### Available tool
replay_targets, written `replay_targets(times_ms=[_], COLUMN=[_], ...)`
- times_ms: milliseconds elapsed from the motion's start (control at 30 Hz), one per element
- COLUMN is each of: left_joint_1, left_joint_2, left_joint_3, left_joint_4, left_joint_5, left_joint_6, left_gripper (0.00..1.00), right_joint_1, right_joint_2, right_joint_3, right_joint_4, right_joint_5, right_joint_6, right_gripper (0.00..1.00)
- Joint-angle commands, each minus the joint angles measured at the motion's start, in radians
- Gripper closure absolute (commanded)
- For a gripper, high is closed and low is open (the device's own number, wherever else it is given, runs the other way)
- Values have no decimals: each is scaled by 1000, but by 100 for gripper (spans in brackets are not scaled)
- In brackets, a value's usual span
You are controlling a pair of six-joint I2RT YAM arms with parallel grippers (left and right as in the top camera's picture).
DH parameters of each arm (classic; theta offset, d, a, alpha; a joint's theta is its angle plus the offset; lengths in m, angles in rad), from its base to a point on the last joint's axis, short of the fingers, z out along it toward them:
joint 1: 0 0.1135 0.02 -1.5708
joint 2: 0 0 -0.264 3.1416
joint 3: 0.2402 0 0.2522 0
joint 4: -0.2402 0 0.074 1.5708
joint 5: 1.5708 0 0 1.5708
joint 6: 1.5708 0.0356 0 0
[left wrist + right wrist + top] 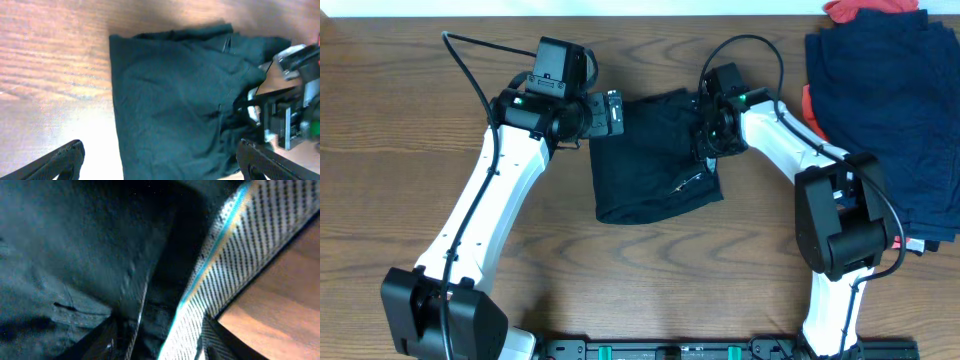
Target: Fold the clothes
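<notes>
The black shorts (655, 160) lie in a folded, roughly square heap mid-table. My left gripper (618, 112) is open well above their upper left corner. In the left wrist view its fingers (160, 155) stand wide apart over the dark fabric (170, 100) and hold nothing. My right gripper (708, 135) is down on the shorts' upper right edge. In the right wrist view its fingers (160, 340) stand apart, straddling a fold of black fabric (75, 245) and the light mesh inner waistband (240, 255).
A pile of navy blue garments (890, 100) lies at the right edge of the table, with a red-orange garment (850, 10) behind it. Bare wooden table (400, 120) lies left and in front of the shorts. My right arm also shows in the left wrist view (285, 115).
</notes>
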Motion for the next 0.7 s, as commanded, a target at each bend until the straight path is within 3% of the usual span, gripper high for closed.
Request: replay_targets(times_ms=[0, 167, 367, 667], left_joint_1=[-10, -53, -87, -160], left_joint_2=[13, 13, 13, 16], left_joint_3=[10, 8, -34, -88], left_joint_4=[-21, -63, -86, -33], left_joint_5=[-12, -11, 16, 179], left_joint_6=[43, 137, 186, 401], left_gripper=[2, 2, 2, 2], right_joint_1=[-20, -53, -115, -229], right_joint_2=[-80, -157, -174, -174], right_joint_3=[98, 188, 192, 190], right_joint_4=[-41, -83, -96, -109], right_joint_5=[-17, -16, -13, -17], right_joint_6=[5, -10, -10, -10], right_gripper=[42, 26, 24, 23])
